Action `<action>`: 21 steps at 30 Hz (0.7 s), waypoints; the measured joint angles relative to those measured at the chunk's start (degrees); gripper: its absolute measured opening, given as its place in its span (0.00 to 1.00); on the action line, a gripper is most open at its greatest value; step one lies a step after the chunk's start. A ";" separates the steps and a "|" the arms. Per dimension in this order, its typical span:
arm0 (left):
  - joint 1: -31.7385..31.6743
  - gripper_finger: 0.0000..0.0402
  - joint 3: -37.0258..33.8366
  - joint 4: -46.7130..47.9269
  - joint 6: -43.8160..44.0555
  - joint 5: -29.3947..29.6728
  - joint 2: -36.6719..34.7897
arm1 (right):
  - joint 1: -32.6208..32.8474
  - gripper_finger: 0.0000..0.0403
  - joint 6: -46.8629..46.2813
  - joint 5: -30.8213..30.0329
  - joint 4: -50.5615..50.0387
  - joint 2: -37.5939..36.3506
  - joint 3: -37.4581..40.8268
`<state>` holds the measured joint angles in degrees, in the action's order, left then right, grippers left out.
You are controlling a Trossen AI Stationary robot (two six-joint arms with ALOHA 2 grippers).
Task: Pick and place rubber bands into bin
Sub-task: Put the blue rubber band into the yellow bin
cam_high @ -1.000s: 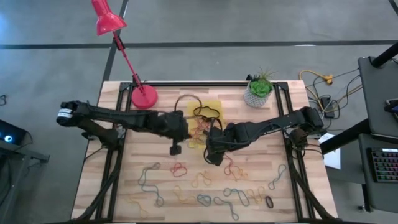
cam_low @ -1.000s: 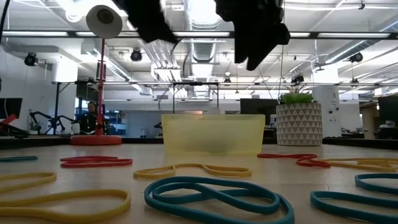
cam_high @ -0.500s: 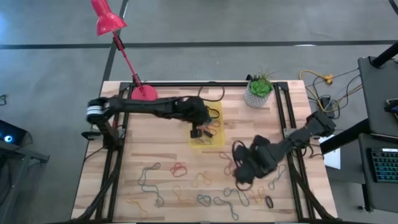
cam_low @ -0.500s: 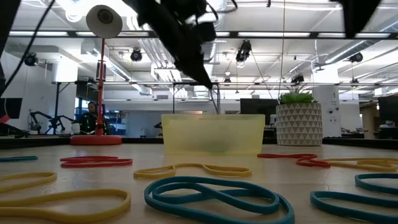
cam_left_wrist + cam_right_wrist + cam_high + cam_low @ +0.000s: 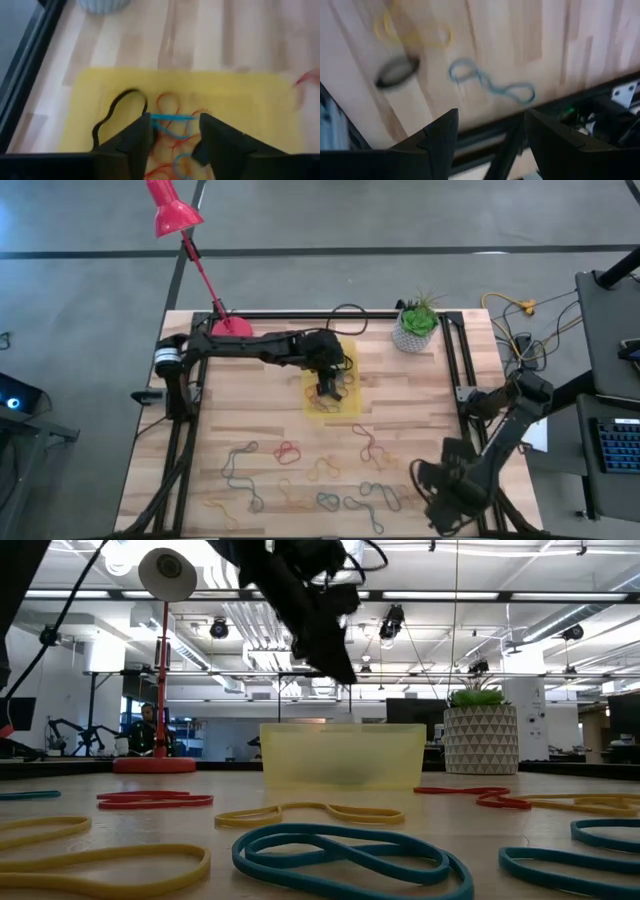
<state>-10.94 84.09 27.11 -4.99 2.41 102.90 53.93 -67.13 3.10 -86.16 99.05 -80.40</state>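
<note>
The yellow bin (image 5: 345, 350) lies at the table's far middle and holds a black band (image 5: 120, 107) and red bands (image 5: 167, 102). My left gripper (image 5: 325, 388) hovers over the bin, open. A blue rubber band (image 5: 172, 118) stretches across the gap between its fingertips. Several more rubber bands (image 5: 288, 450) lie flat on the near half of the table. Near the table's near right corner my right gripper (image 5: 435, 488) hangs open over a blue band (image 5: 490, 85), a black one (image 5: 395, 72) and a yellow one (image 5: 412, 32). My left gripper stands open, pointing down into the bin. One strand of the blue band (image 5: 160, 117) reaches from finger to finger at their free ends and the rest curls down toward the bin floor. Whether the fingers touch it, I cannot tell.
A red lamp's base (image 5: 232, 335) stands at the far left and a white plant pot (image 5: 415, 330) at the far right. Black frame rails (image 5: 455, 370) run along both sides of the table. In the low view the bin (image 5: 340, 755) stands behind the nearest bands.
My left gripper has gone from the table's middle toward the far edge and now hangs over the bin. My right gripper has left the spot beside the bin and swung toward the near right corner.
</note>
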 joint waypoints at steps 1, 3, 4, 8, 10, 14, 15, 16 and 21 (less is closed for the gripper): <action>0.09 0.42 0.37 0.12 0.33 -1.20 -0.85 | 0.76 0.53 0.12 1.72 0.54 -0.31 1.29; 0.47 0.47 0.57 1.95 1.81 -3.84 -2.84 | 2.02 0.53 1.42 4.60 3.16 -1.54 4.35; 0.73 0.49 0.54 2.51 2.80 -4.47 -3.78 | 2.69 0.53 2.63 5.60 4.75 -2.27 6.01; 2.06 0.52 -1.05 2.76 3.22 -4.23 -7.04 | 3.81 0.53 9.53 7.74 10.06 -5.05 13.61; 2.42 0.52 -1.09 2.14 3.18 -4.23 -7.63 | 3.83 0.53 12.37 7.73 11.08 -6.84 17.19; 3.31 0.52 -1.22 4.26 3.50 -3.81 -8.36 | 3.34 0.53 17.37 6.03 13.69 -10.70 24.08; 3.83 0.53 -1.22 5.51 3.85 -3.71 -8.91 | 3.20 0.53 18.59 5.96 14.69 -11.71 25.78; 4.54 0.53 -1.22 6.78 4.48 -3.42 -9.53 | 3.17 0.53 19.76 5.95 15.79 -12.68 27.22; 8.18 0.53 -4.00 8.94 5.74 0.05 -12.34 | 3.17 0.53 23.90 4.44 20.33 -15.98 32.51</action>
<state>-2.76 80.08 36.06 0.75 2.46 90.56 57.10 -43.23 7.55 -65.83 83.07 -47.88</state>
